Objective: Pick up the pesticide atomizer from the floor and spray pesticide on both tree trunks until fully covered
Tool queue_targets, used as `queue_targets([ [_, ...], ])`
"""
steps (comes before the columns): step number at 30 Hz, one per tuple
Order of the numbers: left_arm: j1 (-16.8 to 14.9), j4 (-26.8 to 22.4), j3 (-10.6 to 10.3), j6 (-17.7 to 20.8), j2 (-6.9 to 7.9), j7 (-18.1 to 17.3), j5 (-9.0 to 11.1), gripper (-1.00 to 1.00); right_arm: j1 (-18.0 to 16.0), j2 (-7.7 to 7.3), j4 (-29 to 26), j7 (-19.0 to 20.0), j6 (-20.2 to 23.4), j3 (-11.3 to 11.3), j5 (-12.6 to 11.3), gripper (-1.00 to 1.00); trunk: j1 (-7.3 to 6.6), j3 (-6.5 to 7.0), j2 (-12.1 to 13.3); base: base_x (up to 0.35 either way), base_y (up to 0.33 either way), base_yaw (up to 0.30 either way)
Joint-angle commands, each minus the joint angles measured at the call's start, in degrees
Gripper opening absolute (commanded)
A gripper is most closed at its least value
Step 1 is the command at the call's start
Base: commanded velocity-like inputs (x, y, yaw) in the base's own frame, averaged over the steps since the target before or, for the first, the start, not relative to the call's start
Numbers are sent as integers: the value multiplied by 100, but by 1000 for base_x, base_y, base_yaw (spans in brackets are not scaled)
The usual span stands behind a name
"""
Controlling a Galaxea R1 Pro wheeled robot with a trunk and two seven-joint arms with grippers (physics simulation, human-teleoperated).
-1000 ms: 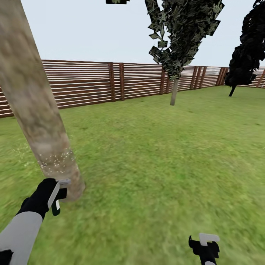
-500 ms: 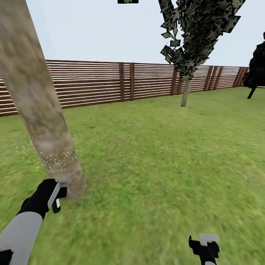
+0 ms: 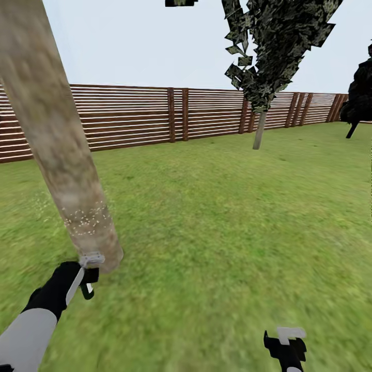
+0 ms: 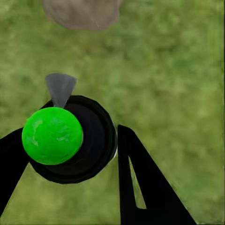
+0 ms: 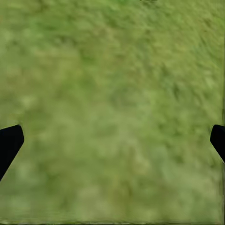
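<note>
Left end effector (image 3: 87, 276): closed on the atomizer (image 3: 89, 288), a small dark bottle with a white mark, hanging just below the fingers in the head view. Left wrist view confirms it: atomizer (image 4: 70, 140) seen from above as a black disc between the two dark fingers (image 4: 145, 187), a round top on it that renders bright green here, and a grey nozzle pointing away from the wrist.

Key relation: trunk (image 3: 57, 144) lies straight ahead of the left end effector, just beyond it. In the wrist view the nozzle points toward the trunk base (image 4: 82, 11), with a strip of grass (image 4: 178, 70) between. Whether nozzle and bark touch I cannot tell from the head view; they look just beside each other.

Trunk long axis: near upright, leaning so its top goes up and to the left of the head view. Atomizer sits at its foot.

Pesticide (image 3: 85, 219): whitish specks in a band on the lower trunk, above the end effector. Everything above that band looks bare.

Judgement: coverage is partial and low. Next pass calls for aiming along the trunk axis, upward from the foot. The left arm is the one to do it, being close beside the trunk.

Right end effector (image 3: 287, 346): fingers spread wide, nothing between them, hanging over grass (image 5: 112, 112), well apart from the trunk.

Second tree (image 3: 274, 51) stands far off by the fence (image 3: 155, 113). Its trunk is too distant to check for specks.
</note>
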Motion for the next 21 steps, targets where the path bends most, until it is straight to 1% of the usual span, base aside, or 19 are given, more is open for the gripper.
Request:
queue_targets([
  [1, 205, -4, -216, -284, 114, -366, -190, -100, -6, 13, 11, -15, -19, -34, 272, 100, -5, -4, -3, -341, 0, 0],
  [3, 424, 19, -468, -890, 361, -1088, -525, -100, -6, 29, 8, 11, -18, -39, 663, 100, -5, -4, -3, -341, 0, 0],
  [4, 537, 52, -532, -1184, 454, -1553, -718, -100, -6, 33, -2, 103, -21, -38, 923, 100, -5, -4, -3, -342, 0, 0],
  [5, 643, 112, -565, -1459, 519, -2072, -968, -100, -6, 36, -10, 357, -22, -8, 1238, 100, -5, -4, -3, -335, 0, 0],
  [6, 708, 197, -581, -1790, 556, -2654, -1314, -100, -8, 36, -23, 868, -20, 33, 1589, 100, -5, -4, -3, -290, 0, 0],
  [7, 743, 307, -590, -2152, 572, -3136, -1653, -100, -25, 33, -33, 1447, -22, 57, 1857, 100, -5, -4, -3, -250, 0, 0],
  [8, 763, 452, -594, -2543, 564, -3521, -1975, -100, -73, 26, -79, 2067, -23, 69, 2028, 100, -5, -4, -3, -205, 0, 0],
  [9, 774, 599, -597, -2893, 550, -3805, -2234, -100, -130, 18, -234, 2636, -23, 76, 2119, 100, -5, -4, -3, -136, 0, 0],
  [10, 779, 727, -598, -3149, 536, -4039, -2430, -100, -168, 14, -438, 3138, -24, 86, 2168, 100, -5, -4, -3, -70, 0, 0],
  [11, 782, 838, -600, -3315, 526, -4285, -2596, -100, -191, 14, -634, 3624, -24, 99, 2195, 100, -5, -4, -3, -36, 0, 0],
  [12, 783, 903, -666, -3411, 513, -4599, -2766, -100, -210, 12, -829, 4151, -21, 108, 2207, 100, -5, -4, -3, -18, 0, 0],
  [13, 784, 933, -805, -3470, 496, -4863, -2893, -100, -232, 13, -998, 4605, -18, 112, 2210, 100, -5, -4, -3, -9, 0, 0],
  [14, 784, 925, -989, -3500, 469, -5032, -2963, -100, -279, 23, -1153, 4979, -17, 116, 2212, 100, -5, -4, -3, -5, 0, 0],
  [15, 784, 911, -1141, -3515, 417, -5120, -3003, -100, -329, 33, -1248, 5238, -16, 121, 2213, 100, -5, -4, -3, -2, 0, 0],
  [17, 754, 895, -1389, -3514, 281, -5192, -3074, -100, -464, 61, -1320, 5595, -15, 129, 2213, 100, -5, -4, -3, -1, 0, 0],
  [18, 727, 884, -1621, -3514, 227, -5209, -3135, -100, -567, 172, -1340, 5802, -12, 229, 2213, 100, -5, -4, -3, 0, 0, 0],
  [19, 720, 873, -1804, -3510, 185, -5214, -3165, -100, -604, 236, -1351, 5878, -9, 440, 2213, 100, -5, -4, -3, 0, 0, 0],
  [21, 716, 863, -1973, -3508, 143, -5217, -3179, -100, -623, 281, -1357, 5915, -8, 739, 2208, 100, -5, -4, -3, 0, 0, 0],
])
